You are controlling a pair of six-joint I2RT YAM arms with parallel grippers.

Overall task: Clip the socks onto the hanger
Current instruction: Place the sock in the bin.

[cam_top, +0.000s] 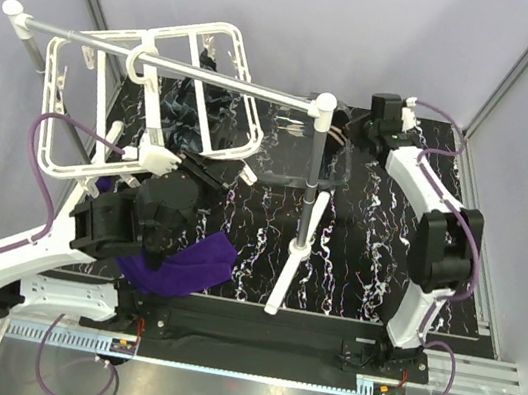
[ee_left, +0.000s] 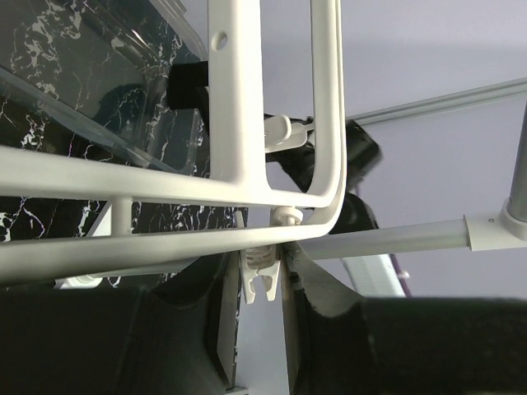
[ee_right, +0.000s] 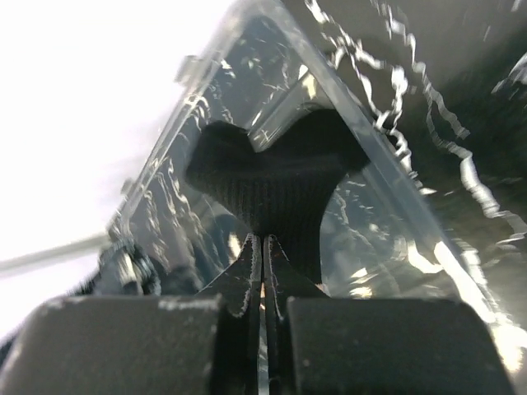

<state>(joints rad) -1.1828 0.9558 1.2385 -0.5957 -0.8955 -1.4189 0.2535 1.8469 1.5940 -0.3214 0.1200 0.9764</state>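
Purple sock [cam_top: 190, 261] lies unclipped on counter [cam_top: 364, 265]; right tool [ee_right: 263, 240] pinches black sock [ee_right: 272, 177] in clear bin [ee_right: 395, 197], left tool [ee_left: 262, 290] squeezes clip [ee_left: 258, 265] of hanger [ee_left: 239, 99].

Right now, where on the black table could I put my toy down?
The barest patch is the black mat between the stand's leg and the right arm. The left is crowded: hanger, left arm and purple sock. The back middle holds a clear bin.
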